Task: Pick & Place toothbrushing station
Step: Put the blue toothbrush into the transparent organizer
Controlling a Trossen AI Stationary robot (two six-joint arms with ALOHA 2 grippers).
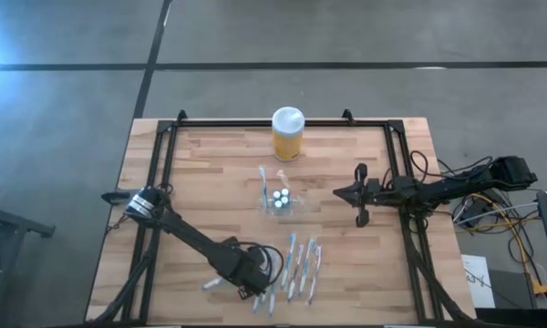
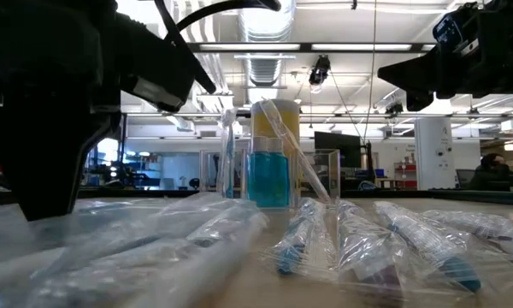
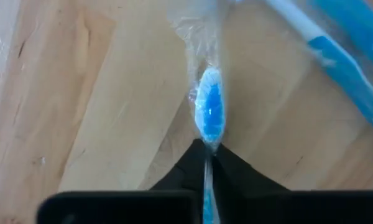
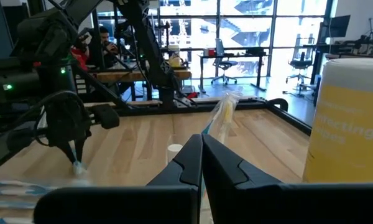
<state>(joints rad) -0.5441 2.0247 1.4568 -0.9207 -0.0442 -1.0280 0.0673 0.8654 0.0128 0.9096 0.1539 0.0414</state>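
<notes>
Left pincer fingers hide the wrapped toothbrush's lower handle. Low view: foreground wrapped toothbrushes blurred. Toothbrushing station mostly hidden behind right pincer.

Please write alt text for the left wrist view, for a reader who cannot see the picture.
The left gripper has its dark fingers shut on a wrapped toothbrush with a blue and white head, just above the wooden table. Another wrapped blue toothbrush lies nearby.

Lab: exposed ducts, office chairs, monitors.
</notes>
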